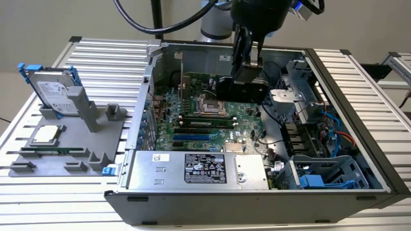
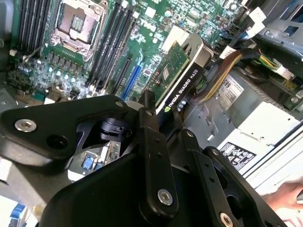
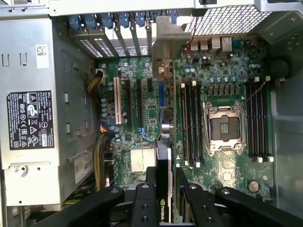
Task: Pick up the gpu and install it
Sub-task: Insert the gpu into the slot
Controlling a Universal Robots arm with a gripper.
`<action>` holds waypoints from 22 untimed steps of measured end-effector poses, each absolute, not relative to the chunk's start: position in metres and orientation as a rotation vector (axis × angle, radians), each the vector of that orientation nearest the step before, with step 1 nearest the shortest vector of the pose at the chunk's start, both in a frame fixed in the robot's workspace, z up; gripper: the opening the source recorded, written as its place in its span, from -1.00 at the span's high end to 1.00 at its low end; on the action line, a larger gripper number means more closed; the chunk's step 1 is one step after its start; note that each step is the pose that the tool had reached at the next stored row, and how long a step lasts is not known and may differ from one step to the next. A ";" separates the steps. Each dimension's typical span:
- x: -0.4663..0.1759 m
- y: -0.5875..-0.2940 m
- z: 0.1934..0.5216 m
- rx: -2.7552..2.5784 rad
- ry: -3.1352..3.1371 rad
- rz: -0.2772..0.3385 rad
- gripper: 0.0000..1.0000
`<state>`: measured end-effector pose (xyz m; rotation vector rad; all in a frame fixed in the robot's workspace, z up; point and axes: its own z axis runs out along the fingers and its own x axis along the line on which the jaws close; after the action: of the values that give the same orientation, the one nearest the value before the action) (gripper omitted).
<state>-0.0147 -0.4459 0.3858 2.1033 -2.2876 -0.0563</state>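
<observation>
The gpu [image 1: 241, 89], a green card with a black cooler, hangs upright above the motherboard [image 1: 192, 122] inside the open computer case [image 1: 257, 202]. My gripper [image 1: 248, 67] is shut on its upper edge. In the second wrist view the gpu [image 2: 182, 75] juts out from between the black fingers [image 2: 147, 106] over the board's expansion slots, near a blue slot [image 2: 133, 79]. The first wrist view looks straight down the card's edge [image 3: 164, 189], with my gripper [image 3: 164, 178] clamped on both sides and the slots [image 3: 142, 97] below.
The power supply [image 1: 199, 169] lies at the case's front and a drive cage [image 1: 321, 175] at its front right, with loose cables [image 2: 222, 71] beside the gpu. On the exterior view's left, a grey fixture [image 1: 64, 139] holds a hard drive [image 1: 55, 89]. A hand [image 2: 284, 194] shows beyond the case's edge.
</observation>
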 end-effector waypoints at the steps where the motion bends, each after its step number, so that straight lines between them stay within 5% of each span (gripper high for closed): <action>1: -0.015 -0.446 0.384 2.104 -2.287 -0.056 1.00; 22: -0.013 -0.445 0.356 2.105 -2.287 -0.056 1.00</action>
<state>-0.0128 -0.4448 0.3556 2.1047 -2.2867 -0.0557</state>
